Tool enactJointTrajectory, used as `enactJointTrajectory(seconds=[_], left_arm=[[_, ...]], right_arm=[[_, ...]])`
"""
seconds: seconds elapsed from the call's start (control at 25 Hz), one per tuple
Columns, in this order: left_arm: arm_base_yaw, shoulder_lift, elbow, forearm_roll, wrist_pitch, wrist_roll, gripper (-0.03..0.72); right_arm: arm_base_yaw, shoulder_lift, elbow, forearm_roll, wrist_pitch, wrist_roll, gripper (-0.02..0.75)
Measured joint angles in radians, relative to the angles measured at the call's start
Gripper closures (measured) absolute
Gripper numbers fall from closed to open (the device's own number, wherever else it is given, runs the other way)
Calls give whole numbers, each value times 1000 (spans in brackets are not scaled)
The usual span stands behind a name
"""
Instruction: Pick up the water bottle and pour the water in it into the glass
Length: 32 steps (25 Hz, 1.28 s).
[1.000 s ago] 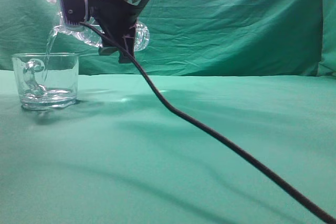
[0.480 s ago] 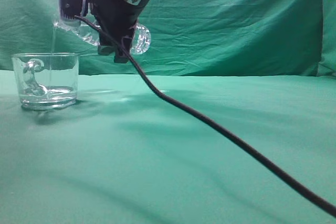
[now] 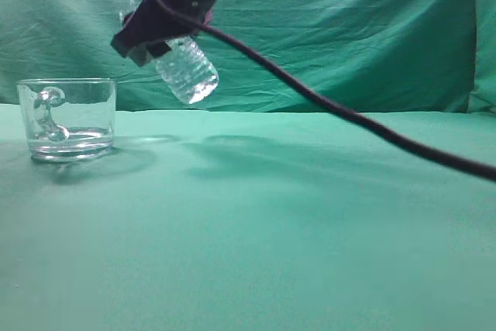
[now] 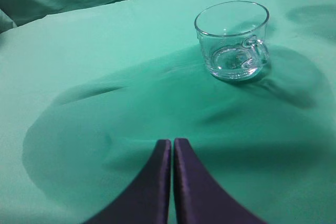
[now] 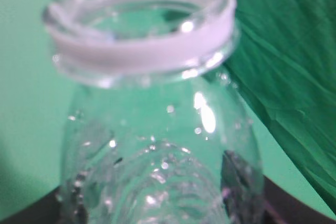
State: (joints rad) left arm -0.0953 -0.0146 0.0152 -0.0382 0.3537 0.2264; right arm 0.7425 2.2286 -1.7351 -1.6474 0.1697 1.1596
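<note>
A green-draped bench (image 3: 310, 222) carries the short clear handled glass (image 3: 67, 119). At its 1 o'clock, the tall ribbed clear plastic bottle (image 3: 184, 70), unlabelled, is clamped, tilted, by the right gripper's (image 3: 159, 25) jaws. The left gripper's (image 4: 171, 153) jaws are closed, empty.

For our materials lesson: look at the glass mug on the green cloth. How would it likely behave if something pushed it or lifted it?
The glass looks short, wide and thick-based, so a push would probably slide it or drag the cloth rather than tip it. Being glass, it is likely rigid, fairly heavy for its size, and breakable if dropped. The little water inside could slosh; the handle offers a hold.
</note>
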Motion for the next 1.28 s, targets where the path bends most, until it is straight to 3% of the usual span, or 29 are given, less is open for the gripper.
enactJointTrajectory(seconds=[0.36, 0.68, 1.0, 1.28], left_arm=[[0, 0, 0, 0, 0, 0, 688], [0, 0, 0, 0, 0, 0, 688], [0, 0, 0, 0, 0, 0, 688], [0, 0, 0, 0, 0, 0, 688]], right_arm=[[0, -309, 154, 372, 125, 39, 305], [-30, -606, 520, 425, 91, 45, 305], [-257, -847, 813, 412, -151, 122, 305], [-520, -888, 985, 381, -448, 98, 305]])
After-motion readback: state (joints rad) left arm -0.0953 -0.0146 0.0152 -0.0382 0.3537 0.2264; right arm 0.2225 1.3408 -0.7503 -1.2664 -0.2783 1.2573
